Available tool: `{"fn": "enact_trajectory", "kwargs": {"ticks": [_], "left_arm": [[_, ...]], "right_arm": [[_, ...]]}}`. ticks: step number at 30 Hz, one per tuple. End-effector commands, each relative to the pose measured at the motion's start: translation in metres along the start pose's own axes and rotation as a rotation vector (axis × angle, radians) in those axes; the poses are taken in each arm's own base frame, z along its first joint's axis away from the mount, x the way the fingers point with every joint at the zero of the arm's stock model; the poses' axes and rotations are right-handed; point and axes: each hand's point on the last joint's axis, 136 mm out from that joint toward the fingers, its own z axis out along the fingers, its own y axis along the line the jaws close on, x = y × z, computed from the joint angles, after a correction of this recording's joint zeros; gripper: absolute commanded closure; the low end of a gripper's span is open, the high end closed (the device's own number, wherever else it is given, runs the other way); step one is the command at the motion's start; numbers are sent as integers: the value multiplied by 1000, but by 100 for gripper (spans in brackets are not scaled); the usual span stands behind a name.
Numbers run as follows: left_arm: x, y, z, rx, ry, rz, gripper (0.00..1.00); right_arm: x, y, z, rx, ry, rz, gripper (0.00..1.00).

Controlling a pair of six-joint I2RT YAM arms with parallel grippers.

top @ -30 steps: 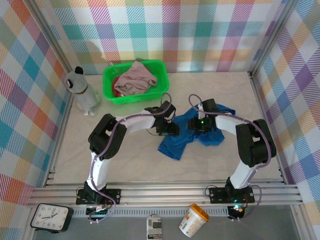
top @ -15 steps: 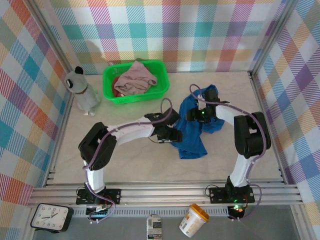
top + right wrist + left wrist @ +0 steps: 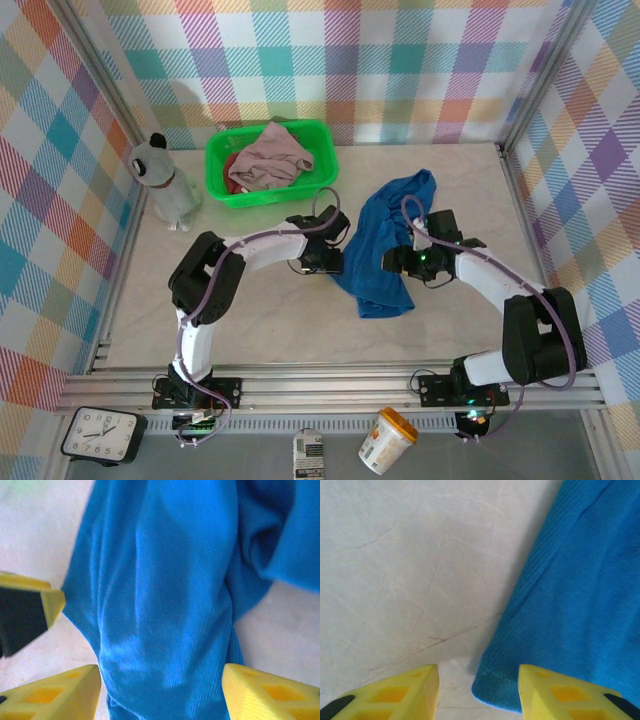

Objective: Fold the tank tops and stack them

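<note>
The royal blue tank top [image 3: 383,245] lies in a long rumpled strip on the table, running from the back right toward the front. My left gripper [image 3: 334,262] is open at its left edge, and a hemmed corner of the blue tank top [image 3: 495,690] lies between the yellow fingers [image 3: 405,695]. My right gripper [image 3: 393,262] stands open at the strip's right edge, with the blue tank top [image 3: 165,580] spread between its fingers [image 3: 270,690]. The mauve-pink tank top [image 3: 270,155] is bunched in the green basket [image 3: 270,197]. The dark red tank top [image 3: 231,162] peeks out beneath it.
A grey dog-shaped figure [image 3: 165,185] stands left of the basket. Checked walls close in the table on three sides. Bare tabletop [image 3: 250,310] stretches in front of the left arm. The left gripper's finger [image 3: 25,615] shows at the left of the right wrist view.
The right gripper came forward from the back and let go of the blue top. The top now lies stretched from back to front. The left gripper shifted slightly left.
</note>
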Motion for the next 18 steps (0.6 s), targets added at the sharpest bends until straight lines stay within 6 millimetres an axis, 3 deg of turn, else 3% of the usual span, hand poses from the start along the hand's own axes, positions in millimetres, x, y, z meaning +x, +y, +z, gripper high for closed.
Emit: {"fn": "enact_trajectory", "kwargs": {"ticks": [1, 6, 10, 13, 18], "left_arm": [[-15, -17, 4, 59, -21, 31, 59], [-9, -13, 15, 45, 6, 44, 62], [-12, -22, 14, 89, 8, 38, 79], [-19, -28, 0, 110, -14, 41, 99], [-32, -38, -37, 138, -70, 63, 100]], "right_arm": [[25, -2, -1, 9, 40, 66, 34], [36, -29, -9, 161, -6, 105, 34], [42, -36, -7, 179, -13, 127, 35], [50, -38, 3, 170, 26, 139, 39], [56, -39, 12, 188, 56, 117, 41]]}}
